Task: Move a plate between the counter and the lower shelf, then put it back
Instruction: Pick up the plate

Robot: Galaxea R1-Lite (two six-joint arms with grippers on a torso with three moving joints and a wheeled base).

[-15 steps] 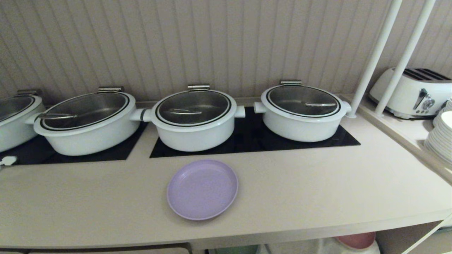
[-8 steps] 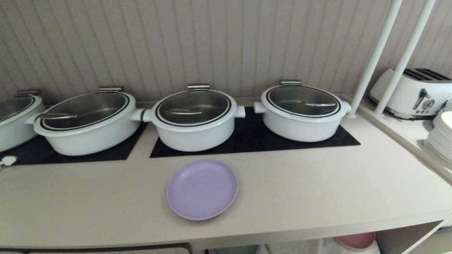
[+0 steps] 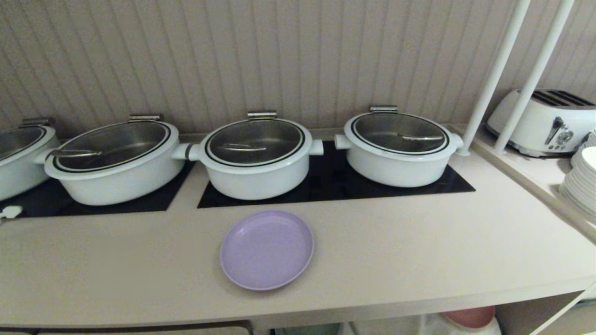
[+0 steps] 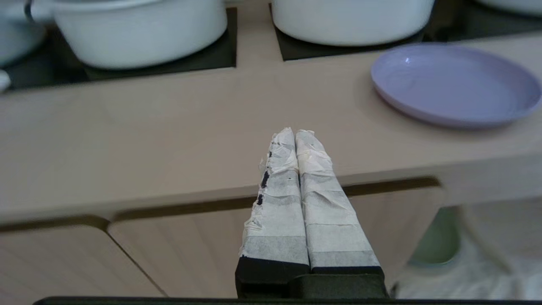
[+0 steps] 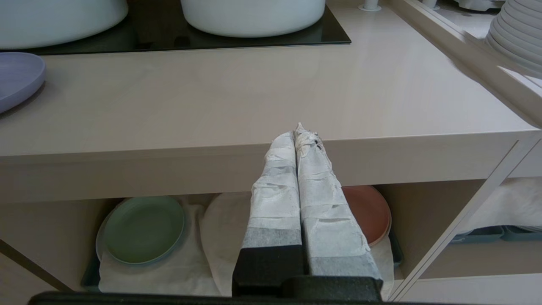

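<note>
On the counter [image 3: 419, 242], along the back wall, four white pots [image 3: 257, 156] sit on black hob panels [image 3: 326, 184], each closed by a glass lid with a metal handle; nothing can be made out inside them through the glass. In front of the middle pot lies the plate [image 3: 267, 249], flat and empty, near the counter's front edge. Under the counter, the lower shelf [image 5: 427, 254] (draped in white cloth [image 5: 186, 262]) holds a green plate [image 5: 143, 228] and a pink-red plate [image 5: 367, 214], both empty and well apart, the pink-red one partly hidden behind the right gripper. The left gripper [image 4: 295, 132] hangs before the counter's front edge with its taped fingers pressed together and nothing between them; the plate lies up on the counter, off to its right and apart from it. The right gripper [image 5: 299, 129] is likewise closed on nothing, well above the counter top, the plate well off to its left. At far right stand a toaster [image 3: 545, 122] and stacked white plates [image 3: 581, 181].
</note>
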